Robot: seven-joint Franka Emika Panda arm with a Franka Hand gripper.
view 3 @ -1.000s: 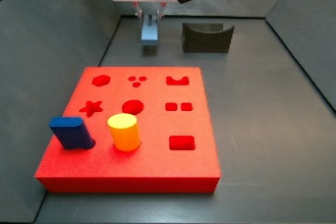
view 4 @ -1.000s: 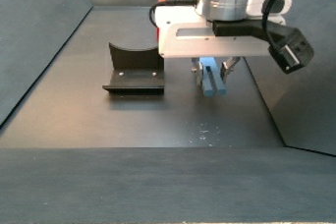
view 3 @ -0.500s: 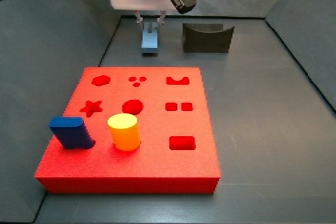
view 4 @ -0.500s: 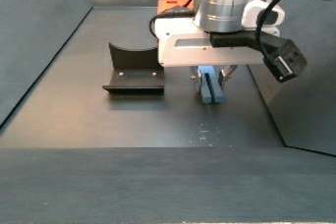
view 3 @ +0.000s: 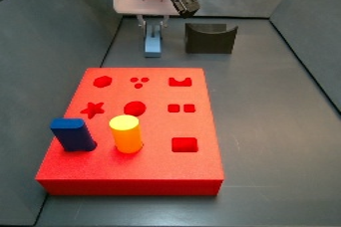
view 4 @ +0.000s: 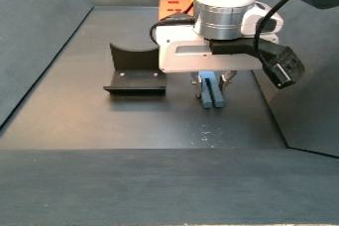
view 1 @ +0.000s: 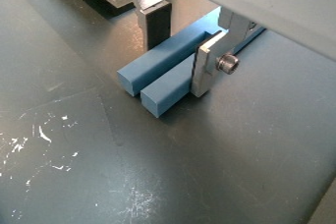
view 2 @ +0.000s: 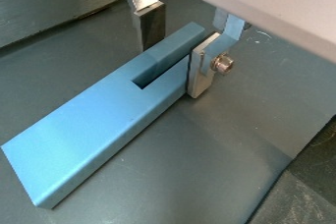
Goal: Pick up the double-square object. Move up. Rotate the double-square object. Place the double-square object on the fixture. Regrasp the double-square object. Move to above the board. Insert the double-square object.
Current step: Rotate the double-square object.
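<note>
My gripper (view 2: 176, 43) is down at the floor, fingers (view 1: 210, 63) straddling the bar (view 2: 108, 124). Jaws look closed on it. The fixture (view 3: 209, 38) stands nearby.

Dark grey floor (view 4: 133, 131), walls (view 3: 54, 12).

Gripper (view 4: 212, 79): white boxy body w/ grey cylindrical wrist, black cables and cam housing; flat silver fingers (view 2: 205, 64) (dark pads, one round screw).
</note>
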